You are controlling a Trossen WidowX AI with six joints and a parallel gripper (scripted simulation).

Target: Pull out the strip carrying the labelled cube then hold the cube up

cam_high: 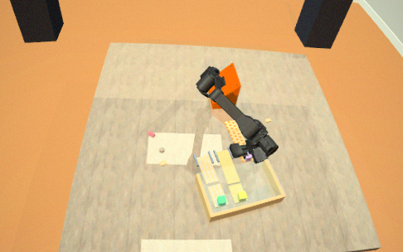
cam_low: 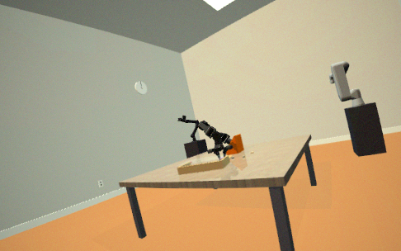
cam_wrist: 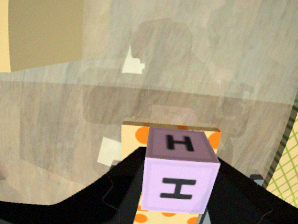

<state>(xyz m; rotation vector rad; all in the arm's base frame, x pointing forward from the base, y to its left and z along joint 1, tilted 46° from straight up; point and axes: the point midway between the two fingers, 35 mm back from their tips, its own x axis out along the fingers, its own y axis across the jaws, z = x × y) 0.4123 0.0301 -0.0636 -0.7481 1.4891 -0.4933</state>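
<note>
while the strip-pulling looks done, the pick-up is the step in hand. from left to right in the top view, towards the near edge of the counter, the striped strip and its green cube lie in the tray, then the yellow strip with the yellow cube; both strips show a break. further right, the dotted strip reaches out of the tray towards the counter's far edge. at its tray end, on the side of the counter's near right corner, the labelled cube sits between the fingers of the gripper, which seems clenched on it. i can't tell whether the cube is off the strip. next calls for a firm squeeze, a straight lift and a steady hold.
</note>
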